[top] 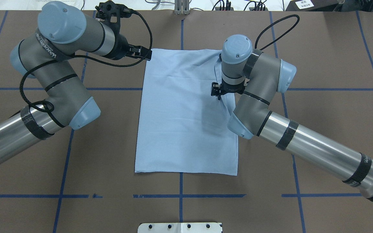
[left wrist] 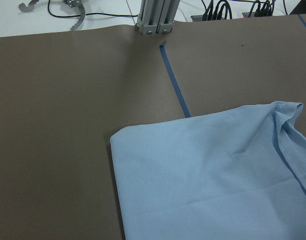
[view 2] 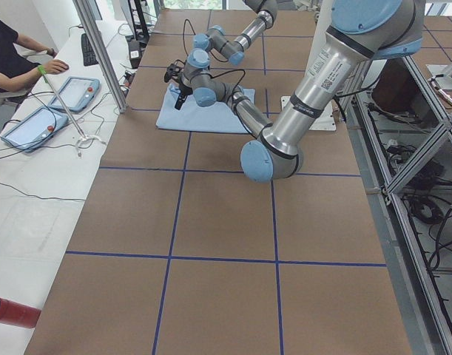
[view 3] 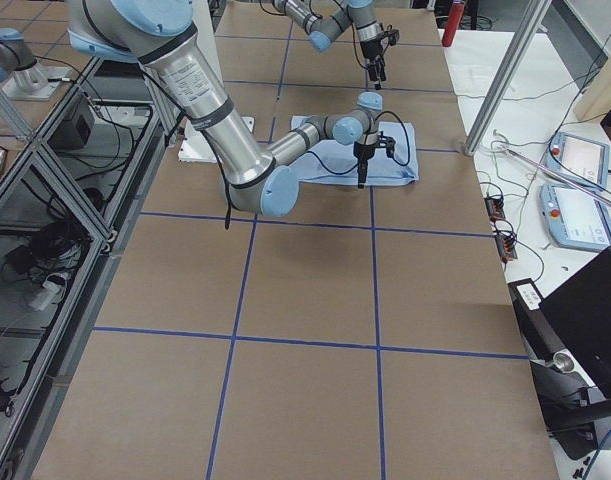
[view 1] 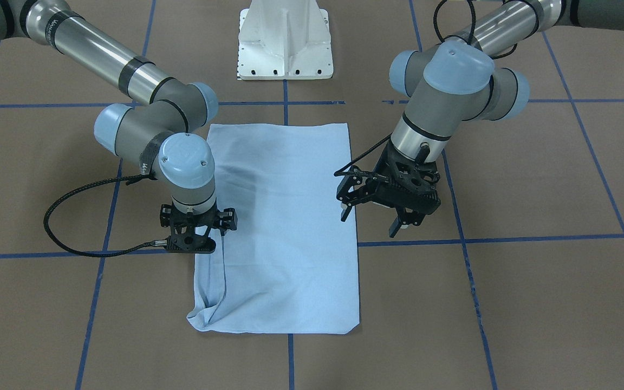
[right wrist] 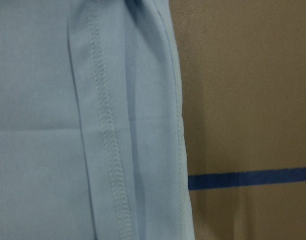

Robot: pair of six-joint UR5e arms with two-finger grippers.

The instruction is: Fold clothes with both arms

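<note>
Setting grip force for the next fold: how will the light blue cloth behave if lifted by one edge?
Probably floppy: the cloth lies flat, and its bunched corner suggests it drapes. Likely light for its size, being thin fabric; pushing would probably wrinkle it, not slide it.

This is most likely a robotics lab. Two robot arms [top: 60,84] work at a wide brown surface [view 2: 218,222] marked with blue tape lines [view 2: 170,255]. Aluminium posts [view 2: 101,55] stand beside it, and a white side bench [view 2: 33,214] carries cables and what are probably teach pendants [view 2: 76,92], near a seated person [view 2: 7,44].
</note>
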